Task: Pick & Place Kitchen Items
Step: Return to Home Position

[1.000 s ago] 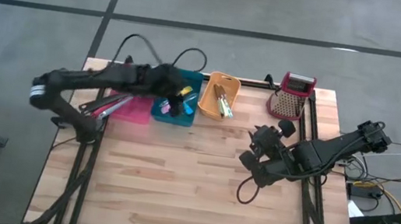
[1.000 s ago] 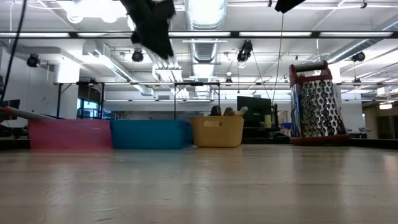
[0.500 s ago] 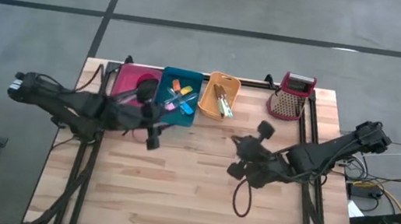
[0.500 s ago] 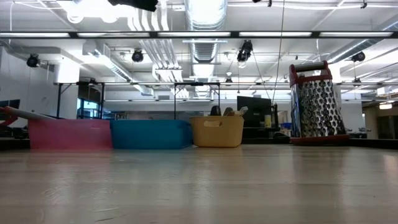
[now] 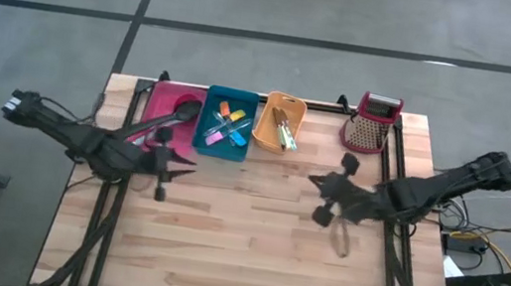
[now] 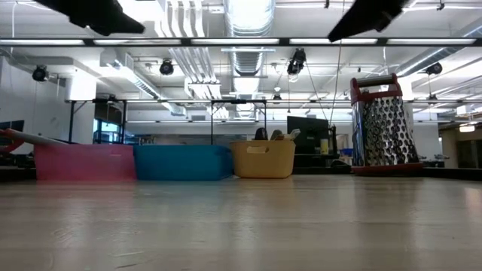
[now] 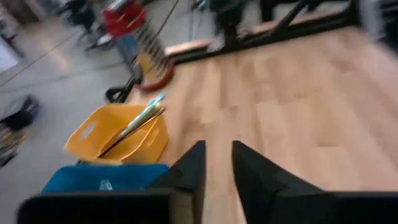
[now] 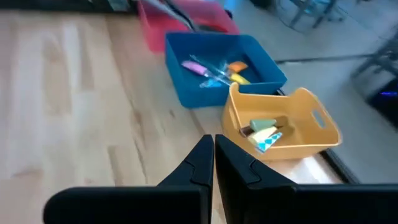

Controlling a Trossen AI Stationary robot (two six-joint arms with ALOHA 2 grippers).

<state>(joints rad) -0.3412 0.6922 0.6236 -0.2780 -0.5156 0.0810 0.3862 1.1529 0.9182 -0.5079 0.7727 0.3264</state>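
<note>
The kitchen items lie in three bins at the table's far edge. A long black ladle (image 5: 167, 119) rests in the pink bin (image 5: 164, 98), its handle sticking out over the bin's near left rim. Small tools with pink, yellow, orange and blue handles (image 5: 228, 125) lie in the teal bin (image 5: 205, 142). Other utensils (image 5: 282, 129) lie in the orange bin (image 5: 267, 135). My left gripper (image 5: 164, 168) hangs above the table, nearer than the pink bin; its fingers (image 7: 217, 163) stand a little apart with nothing between them. My right gripper (image 5: 328, 199) is shut (image 8: 213, 147) and empty, above the table's right half.
A red-topped metal box grater (image 5: 370, 123) stands at the far right corner. Bare wood (image 5: 240, 251) spreads over the middle and near half of the table. A dark cable loop (image 5: 340, 241) hangs under my right arm.
My left gripper has drawn back from above the teal bin toward the table's near left, and is now in front of the pink bin. My right gripper has turned about and its arm has pulled back a little toward the right edge. The bins and their contents have stayed put.
</note>
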